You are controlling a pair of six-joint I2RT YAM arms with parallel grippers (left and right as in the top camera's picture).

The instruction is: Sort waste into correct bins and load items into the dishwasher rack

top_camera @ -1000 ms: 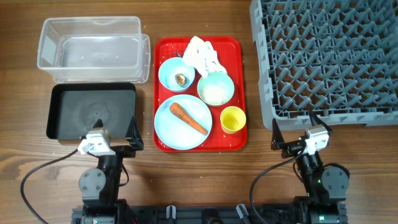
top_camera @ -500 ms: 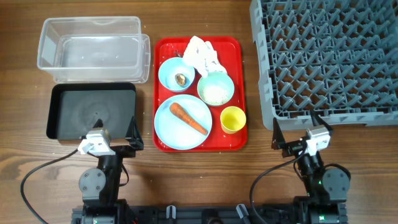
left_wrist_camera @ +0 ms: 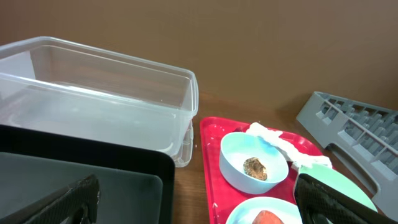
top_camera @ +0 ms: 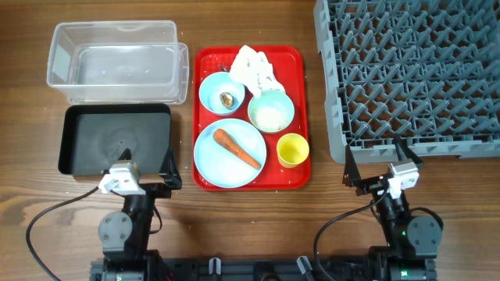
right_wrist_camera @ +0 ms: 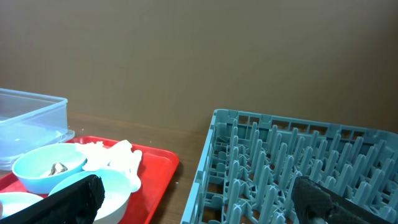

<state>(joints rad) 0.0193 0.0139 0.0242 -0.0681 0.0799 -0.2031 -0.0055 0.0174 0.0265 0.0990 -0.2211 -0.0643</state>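
Observation:
On the red tray (top_camera: 205, 62) lie a crumpled white tissue (top_camera: 254, 69), a pale blue bowl (top_camera: 212, 87) with a brown food lump (top_camera: 227, 99), a teal bowl (top_camera: 271, 100) holding white rice (top_camera: 271, 117), a pale blue plate (top_camera: 215, 160) with an orange carrot (top_camera: 236, 147), and a yellow cup (top_camera: 293, 150). The clear tub (top_camera: 117, 62) and black tray (top_camera: 116, 140) stand at the left, the grey rack (top_camera: 410, 74) at the right. My left gripper (top_camera: 144, 165) is open over the black tray's front edge. My right gripper (top_camera: 375, 160) is open at the rack's front edge. The red wrapper and spoon are hidden.
The left wrist view shows the tub (left_wrist_camera: 93, 99), the black tray (left_wrist_camera: 124, 180), the lump bowl (left_wrist_camera: 239, 155) and my open fingers (left_wrist_camera: 196, 208). The right wrist view shows the rack (right_wrist_camera: 298, 162), the tissue (right_wrist_camera: 118, 155) and my open fingers (right_wrist_camera: 202, 205). Bare wood lies along the front.
My right gripper has risen slightly. The left arm and all objects have not moved.

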